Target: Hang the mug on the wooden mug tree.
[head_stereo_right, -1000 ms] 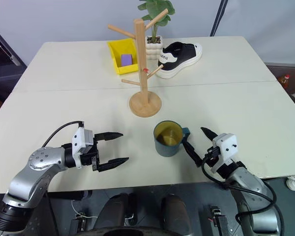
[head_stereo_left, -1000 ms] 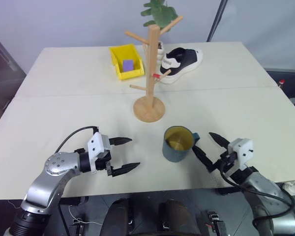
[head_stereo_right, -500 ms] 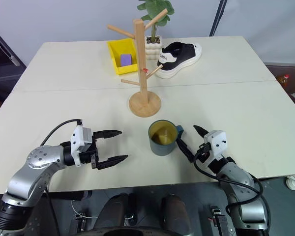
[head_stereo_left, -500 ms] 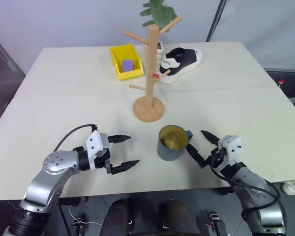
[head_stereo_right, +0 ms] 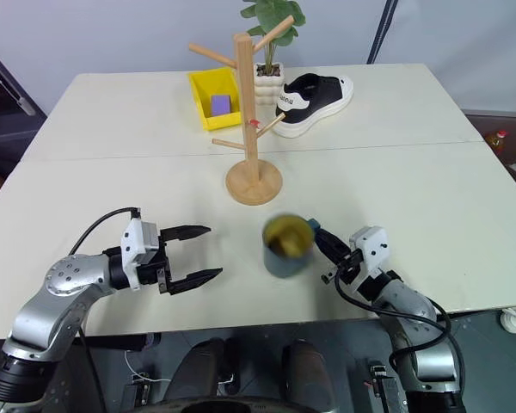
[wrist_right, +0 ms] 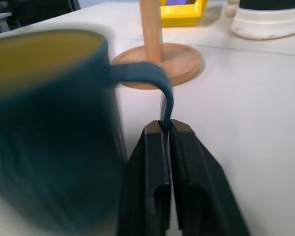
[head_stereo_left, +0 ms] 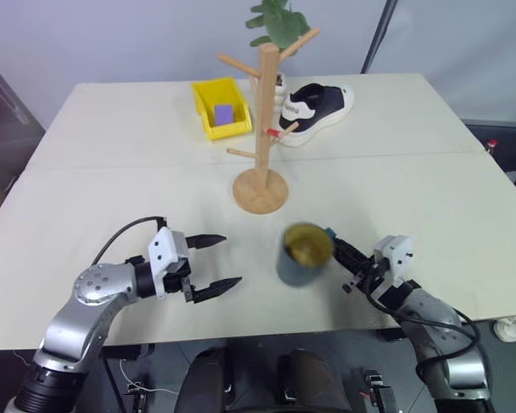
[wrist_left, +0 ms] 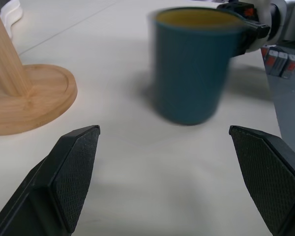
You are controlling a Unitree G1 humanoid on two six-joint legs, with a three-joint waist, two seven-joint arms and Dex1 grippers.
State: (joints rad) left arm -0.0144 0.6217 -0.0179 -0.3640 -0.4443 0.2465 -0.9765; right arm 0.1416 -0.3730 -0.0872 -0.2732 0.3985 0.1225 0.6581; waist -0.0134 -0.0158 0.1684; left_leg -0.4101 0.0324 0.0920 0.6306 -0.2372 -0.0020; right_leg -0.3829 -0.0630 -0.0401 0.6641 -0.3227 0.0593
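Pale tabletop [head_stereo_left: 138,172] carries the whole scene, with a seam running across it behind the wooden mug tree's base. At the near middle of it is the mug [head_stereo_left: 303,255], dark teal outside, yellow-olive inside, blurred in every view, its mouth tipped a little toward the camera. The right gripper [wrist_right: 166,129] is pinched tight on the mug's loop handle: the right wrist view shows the thin blue strap of the handle caught between the two black fingers, which meet with only the strap between them. From the head views the handle itself is partly hidden behind those fingers, so the clamp is plain only from the wrist.

Beyond the fingertips, just past the mug, stands the wooden mug tree [head_stereo_left: 263,129], upright on its round disc base, with angled pegs and one red-tipped peg on the side toward the shoe. Mug and base are near each other but apart.

The left gripper [head_stereo_left: 217,261] hovers on the other side of the mug from the right one, its fingers [wrist_left: 73,173] spread wide and holding nothing. Its wrist view looks straight at the mug between them, with bare table in between and the right gripper's black tip at the mug's far rim.

Farther back sit a yellow bin [head_stereo_left: 219,107] with a purple block inside, a black-and-white shoe [head_stereo_left: 316,110] and a potted plant [head_stereo_left: 278,24]. Open table lies to both sides of the mug; the near table edge runs close under both grippers.
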